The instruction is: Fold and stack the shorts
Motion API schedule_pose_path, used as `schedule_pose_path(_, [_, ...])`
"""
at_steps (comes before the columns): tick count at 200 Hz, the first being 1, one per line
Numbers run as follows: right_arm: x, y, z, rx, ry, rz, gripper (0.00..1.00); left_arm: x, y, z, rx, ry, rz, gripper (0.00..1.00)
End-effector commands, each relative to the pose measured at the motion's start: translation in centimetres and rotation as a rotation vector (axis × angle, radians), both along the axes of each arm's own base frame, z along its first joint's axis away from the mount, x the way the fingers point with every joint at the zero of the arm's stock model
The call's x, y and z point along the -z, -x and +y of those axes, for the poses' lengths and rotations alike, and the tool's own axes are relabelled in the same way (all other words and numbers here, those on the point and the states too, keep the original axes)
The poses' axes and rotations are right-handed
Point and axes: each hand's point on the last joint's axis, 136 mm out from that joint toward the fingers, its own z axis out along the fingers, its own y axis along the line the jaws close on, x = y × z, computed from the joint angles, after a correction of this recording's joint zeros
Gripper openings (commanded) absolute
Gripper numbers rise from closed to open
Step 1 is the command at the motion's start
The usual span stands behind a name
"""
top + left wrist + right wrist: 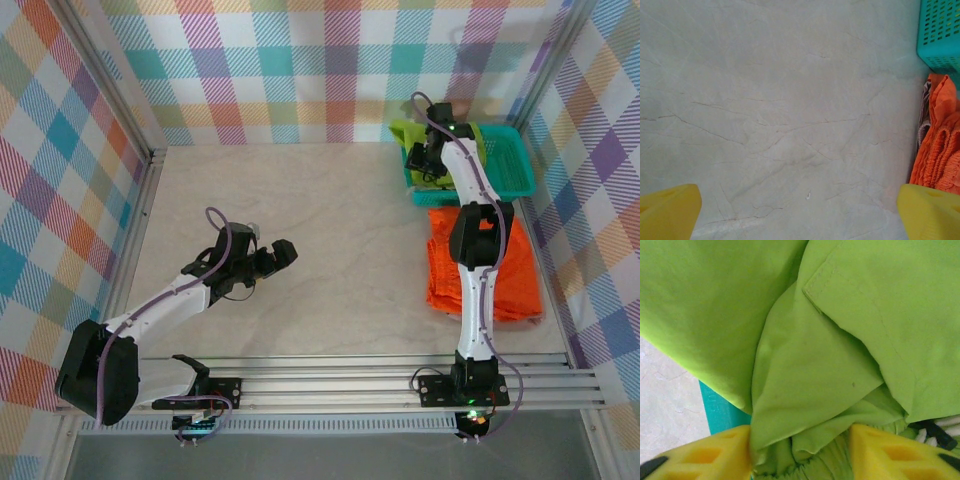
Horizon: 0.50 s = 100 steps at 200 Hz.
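In the top view's upper right, the right fingers (720, 455) flanked a bunch of the lime green shorts (815, 365) in the teal basket (512, 172), whether clamped he could not tell; the left fingers (667, 212) gaped over the desk (330, 230); the pick-up seemingly needed a firm pinch before lifting.

table (765, 100) pale, veined | left gripper (799, 212) jaws wide apart above it | basket (940, 35) top right | orange shorts (940, 150) just beside basket, right edge

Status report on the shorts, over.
Left gripper open over table. Right gripper astride green shorts at basket, grip unclear. Orange shorts lie near basket.
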Motion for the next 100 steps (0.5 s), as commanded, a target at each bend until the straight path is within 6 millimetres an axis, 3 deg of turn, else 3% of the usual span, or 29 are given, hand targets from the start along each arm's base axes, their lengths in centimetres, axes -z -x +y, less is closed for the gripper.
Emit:
schedule_pose_path(1, [0.6, 0.1, -0.1, 0.017, -0.024, 0.025, 0.41, -0.6, -0.7, 0.4, -0.010, -0.019, -0.016, 1.00])
schedule_pose_path(48, [-3.0, -0.2, -0.2, 0.021, -0.031, -0.056, 0.14, -0.4, -0.8, 0.4, -0.011, -0.021, -0.010, 1.00])
schedule_pose_path(100, [-12.4, 1.0, 0.8, 0.011, -0.085, -0.249, 0.01, -0.5, -0.8, 0.4, -0.013, -0.013, -0.016, 1.00])
